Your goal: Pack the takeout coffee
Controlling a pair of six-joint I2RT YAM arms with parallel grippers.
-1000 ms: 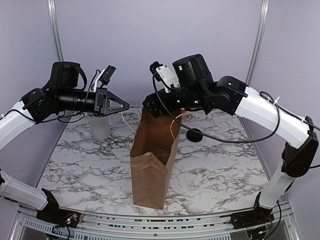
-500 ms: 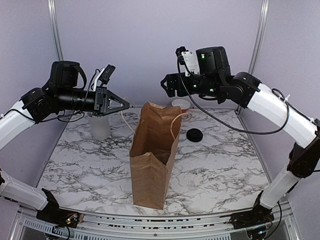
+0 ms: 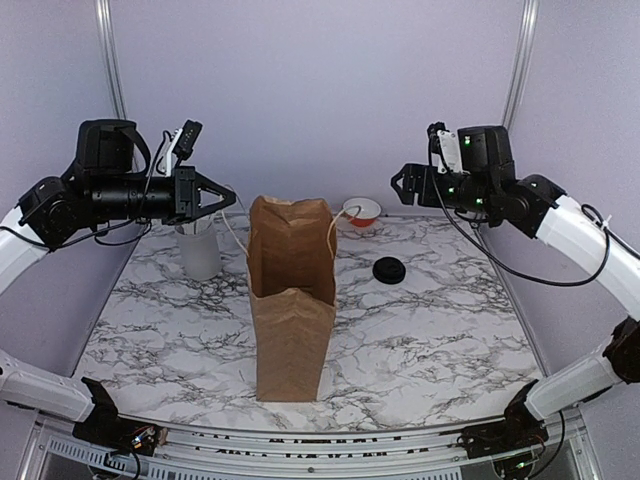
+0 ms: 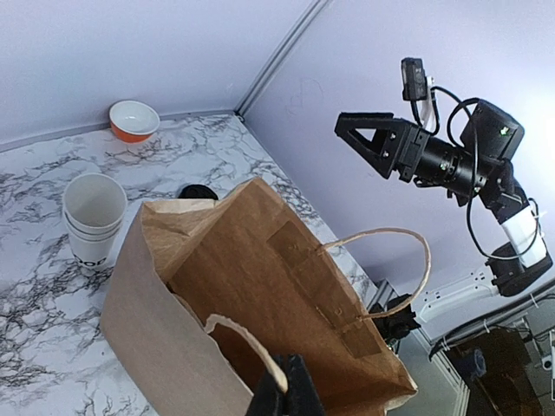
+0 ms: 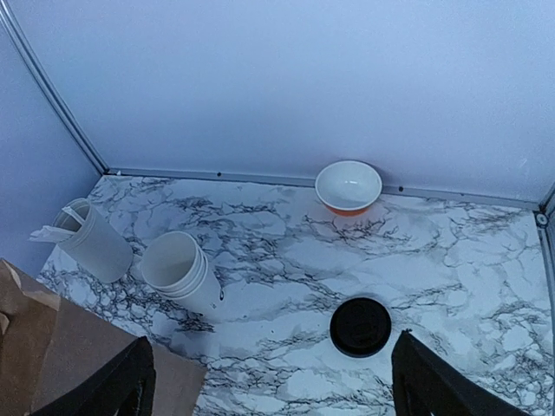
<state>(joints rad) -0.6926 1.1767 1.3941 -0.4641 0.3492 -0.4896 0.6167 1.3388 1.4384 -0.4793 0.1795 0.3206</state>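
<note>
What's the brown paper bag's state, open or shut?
Open: the brown paper bag stands upright, mouth gaping; left fingers pinch its handle.

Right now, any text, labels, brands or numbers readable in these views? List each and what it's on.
Nothing reads cleanly.
paper cups: dark lettering low on the side, partly cut off and too blurred to read.
brown paper bag: no print visible.
black lid: no marking visible.
bowl: no marking visible.
</note>
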